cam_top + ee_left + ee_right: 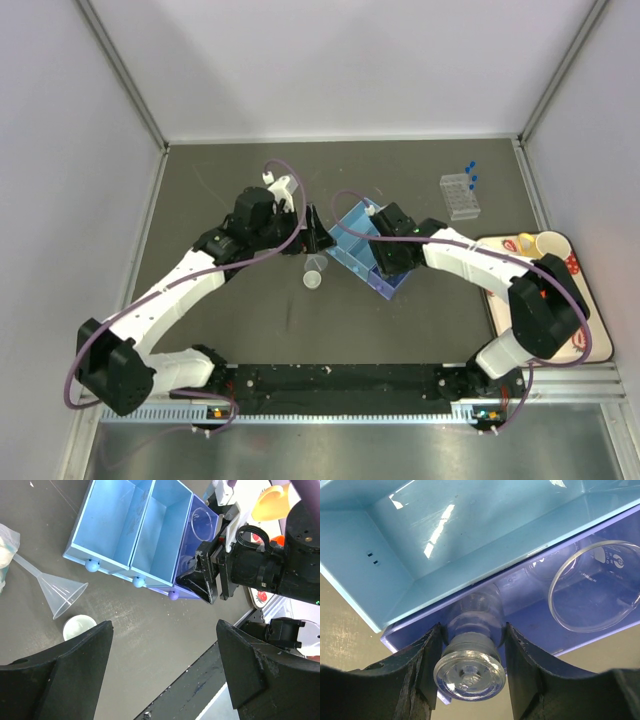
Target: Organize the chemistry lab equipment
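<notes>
A light-blue organizer box [358,232] with a purple end compartment [186,565] lies mid-table. My right gripper [472,630] is shut on a small clear glass vessel [470,667] and holds it at the edge of the purple compartment, where a clear beaker stands. The right gripper also shows in the top view [385,272]. My left gripper [165,650] is open and empty above bare table; in the top view [312,238] it is just left of the box. A clear funnel [62,592] and a tiny white-looking beaker [79,627] lie beside it. The clear tube rack [460,195] holds blue-capped tubes.
A patterned tray [590,330] with a yellow mug [550,243] lies at the right edge. A plastic bag [5,550] shows at the left of the left wrist view. Walls enclose the table on three sides.
</notes>
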{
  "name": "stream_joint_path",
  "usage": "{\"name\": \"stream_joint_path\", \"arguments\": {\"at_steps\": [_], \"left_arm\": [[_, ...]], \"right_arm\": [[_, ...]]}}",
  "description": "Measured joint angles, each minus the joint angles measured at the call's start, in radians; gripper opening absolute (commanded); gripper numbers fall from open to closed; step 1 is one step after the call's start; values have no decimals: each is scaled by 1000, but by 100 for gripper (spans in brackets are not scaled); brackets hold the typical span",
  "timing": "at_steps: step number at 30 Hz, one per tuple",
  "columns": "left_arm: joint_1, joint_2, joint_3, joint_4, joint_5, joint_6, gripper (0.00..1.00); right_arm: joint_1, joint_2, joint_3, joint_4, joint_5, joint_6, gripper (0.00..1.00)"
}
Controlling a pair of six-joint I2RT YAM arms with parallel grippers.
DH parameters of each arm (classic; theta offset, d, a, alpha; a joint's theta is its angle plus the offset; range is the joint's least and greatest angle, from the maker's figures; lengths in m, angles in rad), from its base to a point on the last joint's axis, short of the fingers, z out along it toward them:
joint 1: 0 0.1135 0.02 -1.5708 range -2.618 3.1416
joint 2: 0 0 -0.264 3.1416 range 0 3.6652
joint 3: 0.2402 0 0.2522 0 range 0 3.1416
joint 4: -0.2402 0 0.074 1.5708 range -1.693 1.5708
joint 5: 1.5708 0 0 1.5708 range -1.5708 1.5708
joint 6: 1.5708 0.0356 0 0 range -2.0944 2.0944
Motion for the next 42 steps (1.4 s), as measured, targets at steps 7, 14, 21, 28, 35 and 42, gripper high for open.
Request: {"name": "stream_joint_path", "arguments": {"at_steps": [7,14,21,28,35,42], "left_arm": [[0,-32,-10,-22,-14,18,90],[0,-40,-29,-57,-37,31,92],[0,-77,-36,-90,-58,48,92],[0,-141,-36,-144,-116,73,92],[0,-243,-65,-208,-201,73,90],[0,-432,-138,-278,-297,48,90]], "right_arm": [[0,6,0,8,-1,0,52],[0,6,0,15,8,0,64],[0,4,13,-2,16,0,66],[7,-51,158,-100,46,-2,69],[42,-92,377,-150,47,-12,70],[77,89,603,-142,-77,-16,70]]}}
